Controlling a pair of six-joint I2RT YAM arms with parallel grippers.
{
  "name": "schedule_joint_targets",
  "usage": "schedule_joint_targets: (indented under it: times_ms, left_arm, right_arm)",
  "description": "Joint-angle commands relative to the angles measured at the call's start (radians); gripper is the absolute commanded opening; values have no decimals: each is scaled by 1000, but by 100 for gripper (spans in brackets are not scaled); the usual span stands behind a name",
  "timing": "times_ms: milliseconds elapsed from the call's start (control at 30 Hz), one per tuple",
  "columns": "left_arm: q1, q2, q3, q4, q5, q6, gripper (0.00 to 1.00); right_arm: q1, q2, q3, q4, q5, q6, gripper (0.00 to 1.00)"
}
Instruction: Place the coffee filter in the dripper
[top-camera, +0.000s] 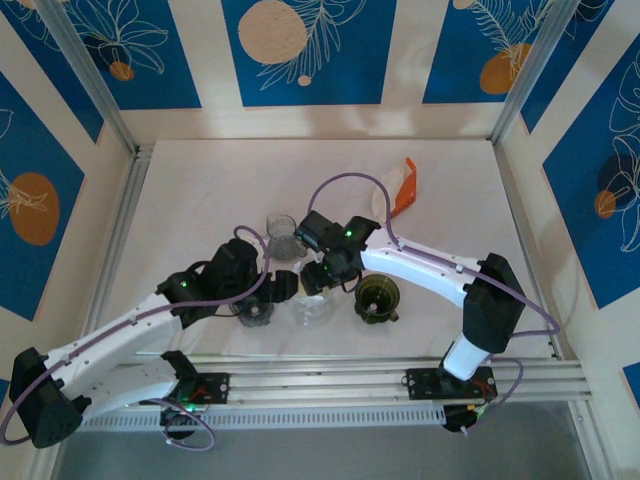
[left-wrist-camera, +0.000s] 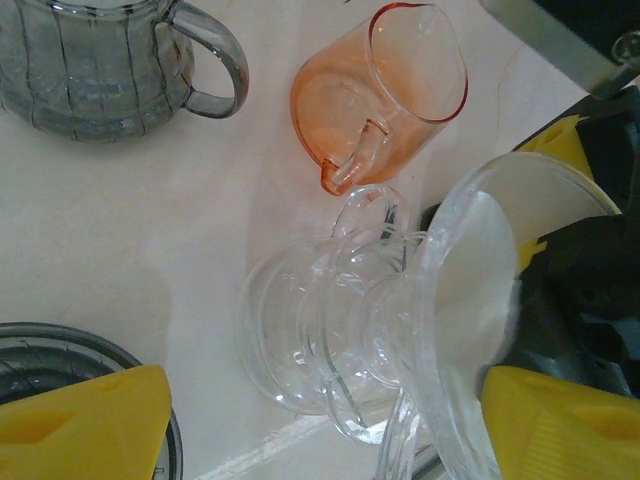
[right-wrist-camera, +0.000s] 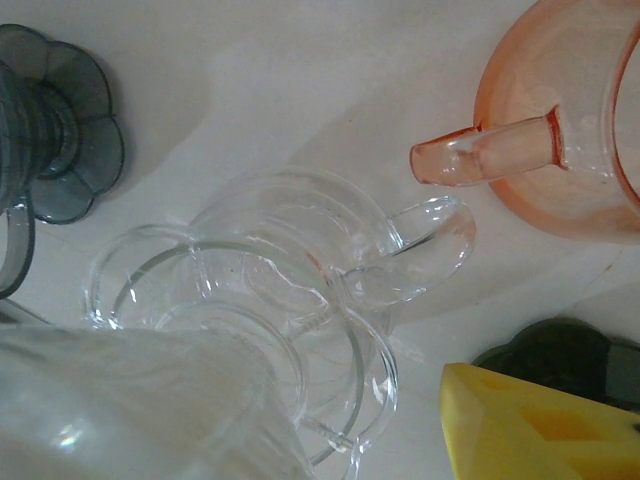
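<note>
The clear glass dripper (left-wrist-camera: 330, 330) stands upright on the white table, its handle toward the orange jug. The white coffee filter (left-wrist-camera: 478, 275) sits inside its wide cone, which opens upward. In the right wrist view the dripper (right-wrist-camera: 290, 290) fills the middle and the filter (right-wrist-camera: 110, 400) shows at lower left. My left gripper (left-wrist-camera: 325, 390) is open, with its yellow fingers on either side of the dripper. My right gripper (top-camera: 322, 278) hovers over the cone. Its one visible finger (right-wrist-camera: 520, 430) stands apart from the glass, and the other is hidden.
An orange glass jug (left-wrist-camera: 385, 95) lies just beyond the dripper. A grey ribbed jug (left-wrist-camera: 90, 60) stands at the far left and a grey dripper (right-wrist-camera: 55, 130) close by. A dark green dripper (top-camera: 378, 298) sits on the right. An orange-and-white packet (top-camera: 400, 188) lies at the back.
</note>
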Motion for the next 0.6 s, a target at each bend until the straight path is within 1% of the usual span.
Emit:
schedule_joint_targets:
  times_ms: [0, 233, 567]
  left_arm:
    - [16, 7, -12, 11, 15, -11, 81]
    - [15, 11, -18, 12, 17, -12, 81]
    - [16, 14, -22, 16, 18, -15, 81]
  right_arm:
    - [12, 26, -18, -2, 23, -10, 63]
    - [21, 10, -12, 0, 45, -6, 63]
    - [28, -84, 12, -25, 81, 24, 72]
